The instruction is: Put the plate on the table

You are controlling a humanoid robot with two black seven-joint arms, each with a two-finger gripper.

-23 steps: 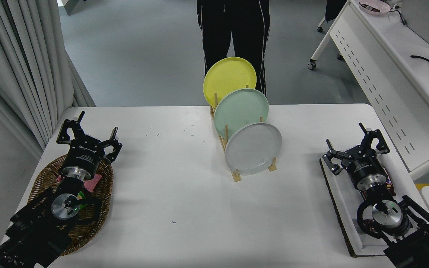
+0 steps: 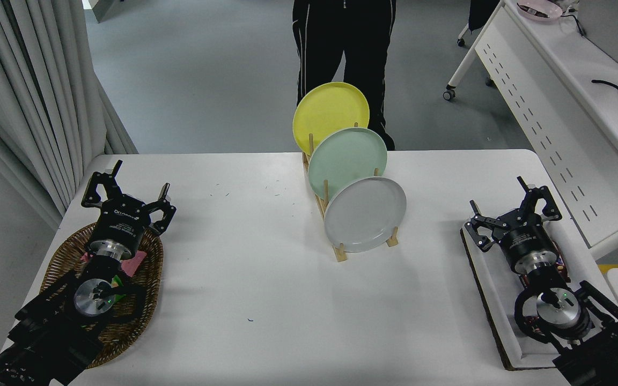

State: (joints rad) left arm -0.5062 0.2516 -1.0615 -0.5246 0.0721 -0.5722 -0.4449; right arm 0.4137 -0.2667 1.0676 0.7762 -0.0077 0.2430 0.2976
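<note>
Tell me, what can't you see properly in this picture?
- Head view: the mint green plate is partly covered by the grey plate.
- The basket contents hide under the left gripper.
- The person is cut off by the top edge.

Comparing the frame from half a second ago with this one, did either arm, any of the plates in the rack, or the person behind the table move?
Only the person in black trousers at the far side shifted slightly to the picture's right. Both tools, left and right, stayed parked and open, holding nothing. The round light grey plate, mint green plate and yellow plate remain upright in the wooden rack.
</note>
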